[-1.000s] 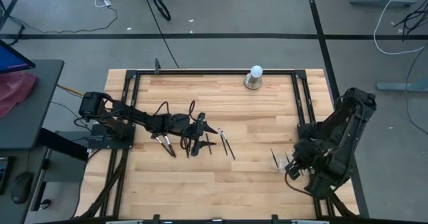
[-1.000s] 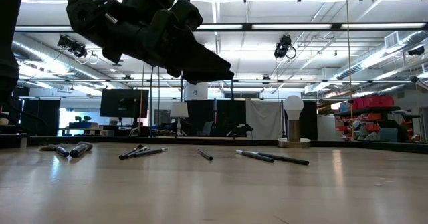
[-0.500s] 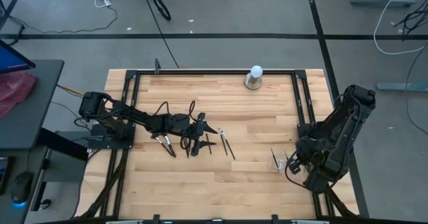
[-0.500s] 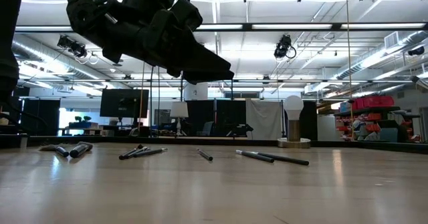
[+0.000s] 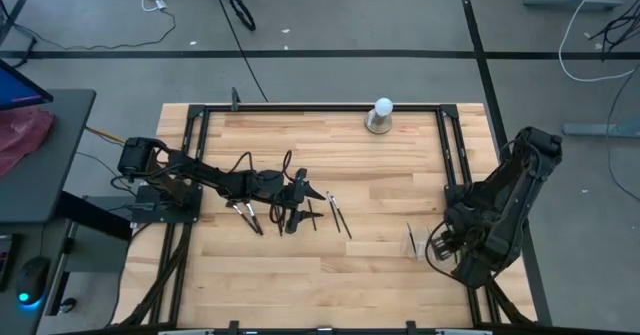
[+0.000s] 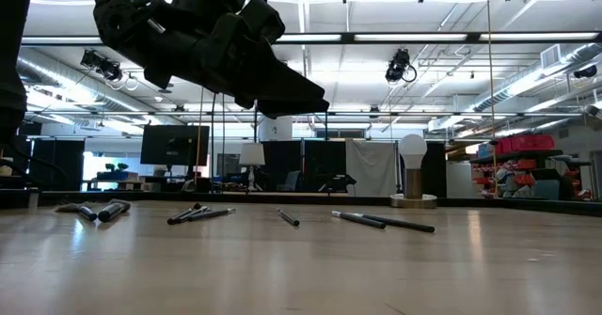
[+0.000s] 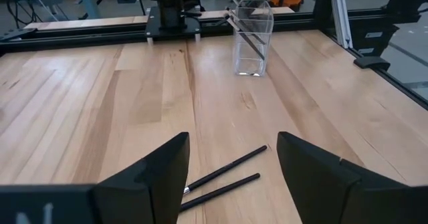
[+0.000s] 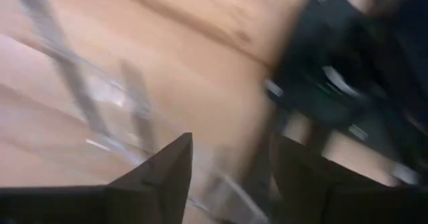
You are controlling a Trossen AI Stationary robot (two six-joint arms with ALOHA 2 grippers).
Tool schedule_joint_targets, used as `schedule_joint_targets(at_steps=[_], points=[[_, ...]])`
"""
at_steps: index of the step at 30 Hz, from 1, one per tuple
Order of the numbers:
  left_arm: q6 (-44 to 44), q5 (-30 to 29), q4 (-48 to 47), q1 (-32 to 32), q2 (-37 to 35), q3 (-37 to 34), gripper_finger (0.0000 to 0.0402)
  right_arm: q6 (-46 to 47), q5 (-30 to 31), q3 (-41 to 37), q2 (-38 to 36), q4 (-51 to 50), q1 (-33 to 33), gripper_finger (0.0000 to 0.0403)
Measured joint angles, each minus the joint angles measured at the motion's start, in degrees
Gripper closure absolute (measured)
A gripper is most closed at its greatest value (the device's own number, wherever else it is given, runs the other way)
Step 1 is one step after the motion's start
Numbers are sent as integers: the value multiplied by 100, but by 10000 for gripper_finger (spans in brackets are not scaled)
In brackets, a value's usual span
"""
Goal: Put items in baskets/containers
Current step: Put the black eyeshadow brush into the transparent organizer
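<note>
Several dark makeup brushes lie flat on the wooden table left of centre (image 5: 290, 213). Two of them (image 7: 224, 179) lie on the table just ahead of my open left gripper (image 7: 233, 138), which hovers over them (image 5: 305, 191) and touches nothing. The clear organiser (image 5: 411, 239) stands at the right, with dark brushes leaning inside it (image 7: 246, 33). My right gripper (image 5: 436, 246) is above its right part, open (image 8: 233, 140) and with nothing between its fingers. The right wrist view is blurred and shows the organiser's clear wall (image 8: 100, 117) close below.
A white ball on a round metal base (image 5: 381, 116) stands at the far edge. Black frame rails (image 5: 450, 155) run along the table's sides. Bare wood lies between the brush pile and the organiser, and along the near edge.
My right gripper has drawn back a little from the organiser toward the table's right edge. The organiser stays where it was. The left arm and the brushes on the table have kept still.
</note>
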Motion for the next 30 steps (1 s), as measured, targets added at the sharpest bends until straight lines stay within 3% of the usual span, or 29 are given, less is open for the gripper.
schedule_joint_targets(at_steps=[3,5,7,10,14,17,23,30], points=[[0,0,0,2,0,0,170,-384,1273,369,-2,292,-360,193],[-2,0,-149,4,-83,-2,170,-1118,2061,557,1,765,-704,196],[25,-2,-451,7,-287,-2,170,-2280,2773,610,34,1630,-1129,203],[164,-54,-1419,11,-817,-2,170,-4384,3349,512,185,3297,-1794,215],[194,-185,-2652,13,-1617,-53,170,-6871,3440,246,620,5560,-2619,231],[97,-196,-2912,-26,-2170,-375,170,-7906,3138,62,1038,6753,-3085,234],[-572,-549,-2170,-275,-2753,-1438,170,-8127,2669,20,2132,7030,-3639,198],[-1277,-1333,-133,-799,-2634,-2623,170,-8161,2973,15,3172,7067,-3903,182]])
